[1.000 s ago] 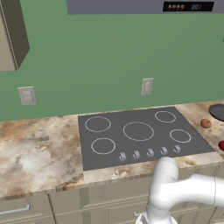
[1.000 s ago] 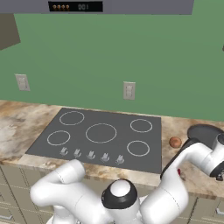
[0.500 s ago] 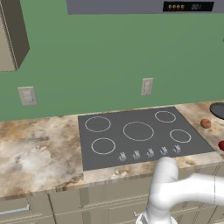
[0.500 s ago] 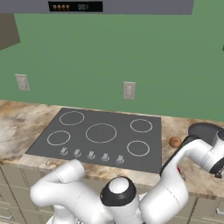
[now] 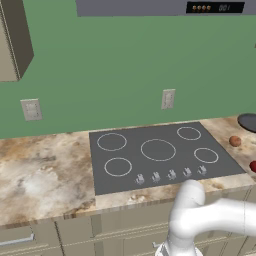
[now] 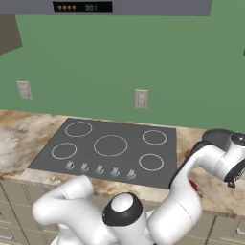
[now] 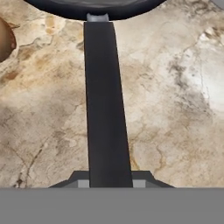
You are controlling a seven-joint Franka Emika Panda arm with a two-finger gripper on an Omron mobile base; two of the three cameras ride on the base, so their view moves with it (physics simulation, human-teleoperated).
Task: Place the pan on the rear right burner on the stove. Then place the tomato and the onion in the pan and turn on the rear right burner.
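The dark grey pan (image 7: 94, 6) is held just above the marble counter right of the stove (image 5: 150, 165), and its long black handle (image 7: 107, 109) runs down the middle of the hand view. My gripper (image 7: 110, 183) is shut on the near end of that handle, a fingertip (image 7: 83, 181) pressed against each side. The brownish-orange onion (image 7: 4, 41) rests beside the pan, between it and the cooktop (image 5: 235, 141). Nearer the counter's front edge sits the red tomato (image 5: 253, 166). The rear right burner (image 5: 189, 133) is bare. In the right base view my arm covers part of the pan (image 6: 217, 138).
A row of small silver knobs (image 5: 171, 175) lines the stove's front edge. A wall outlet (image 5: 168, 98) sits above the cooktop on the green wall, under the hood (image 5: 150, 7). Marble counter (image 5: 40, 170) stretches left of the stove.
The wrist has shifted only slightly over the pan handle. The pan has risen slightly off the counter; the onion and the tomato have stayed where they were.
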